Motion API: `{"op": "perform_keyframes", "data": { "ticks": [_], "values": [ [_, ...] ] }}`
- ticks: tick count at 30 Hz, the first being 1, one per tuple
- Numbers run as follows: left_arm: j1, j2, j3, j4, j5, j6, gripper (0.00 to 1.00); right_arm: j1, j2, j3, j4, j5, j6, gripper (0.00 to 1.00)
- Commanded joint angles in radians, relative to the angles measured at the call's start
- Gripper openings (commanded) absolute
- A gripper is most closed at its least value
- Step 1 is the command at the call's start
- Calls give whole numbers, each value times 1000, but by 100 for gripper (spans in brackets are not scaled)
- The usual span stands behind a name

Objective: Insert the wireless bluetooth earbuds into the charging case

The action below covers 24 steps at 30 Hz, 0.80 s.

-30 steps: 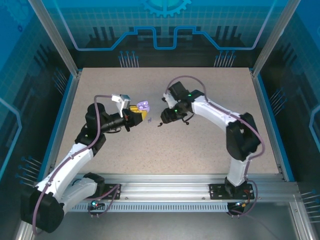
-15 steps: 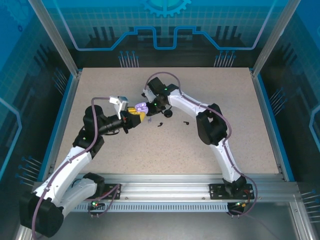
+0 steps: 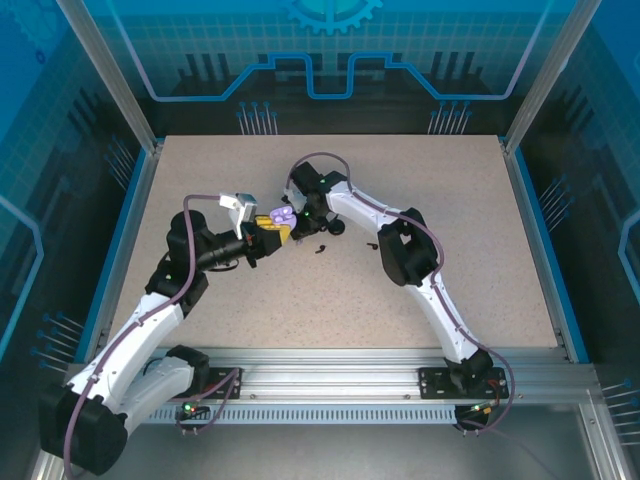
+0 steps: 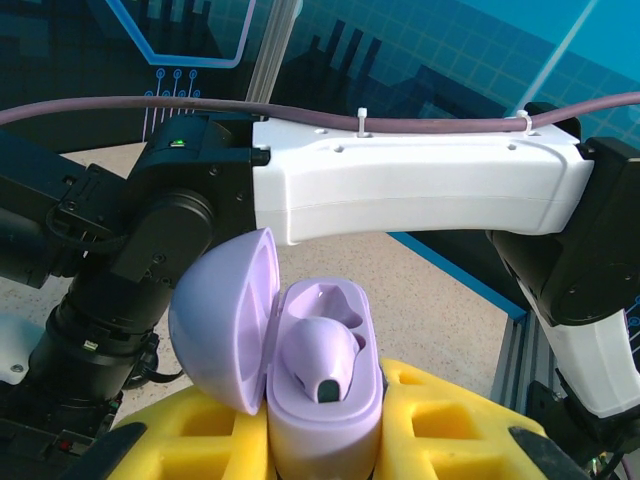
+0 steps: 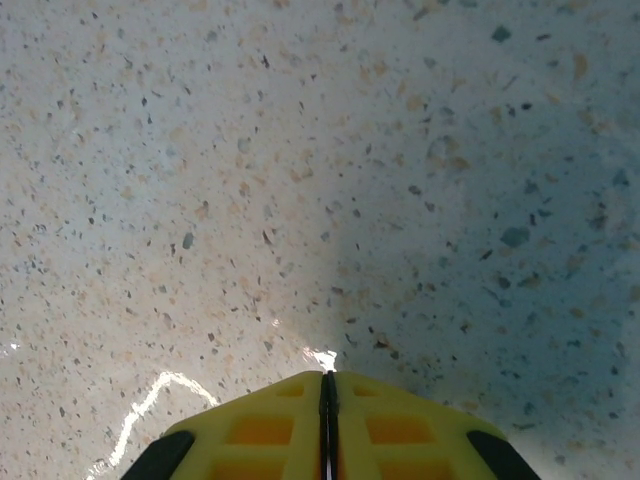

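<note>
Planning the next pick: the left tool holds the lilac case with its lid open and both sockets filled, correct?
Not quite. The left wrist view shows the left tool holding the lilac case, lid open, but just one socket is filled: an earbud sits in the nearer one, and the farther socket is empty.

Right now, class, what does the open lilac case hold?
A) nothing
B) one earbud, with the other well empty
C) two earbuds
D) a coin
B: in the left wrist view the case has its lid swung open, one earbud sits in a well, and the well beside it is empty.
</note>
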Motion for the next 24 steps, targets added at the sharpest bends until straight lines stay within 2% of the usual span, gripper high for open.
{"op": "perform_keyframes", "data": {
  "ticks": [1,13,24],
  "values": [
    [12,-17,-3,0,-6,-17,9,7,16,29,-48,61,11,12],
    [12,-13,-13,18,-5,-29,9,11,-55,-73,-84,170,33,13],
    [12,-14,-13,26,-1,-40,9,19,-179,-174,-86,128,53,18]
  ]
}}
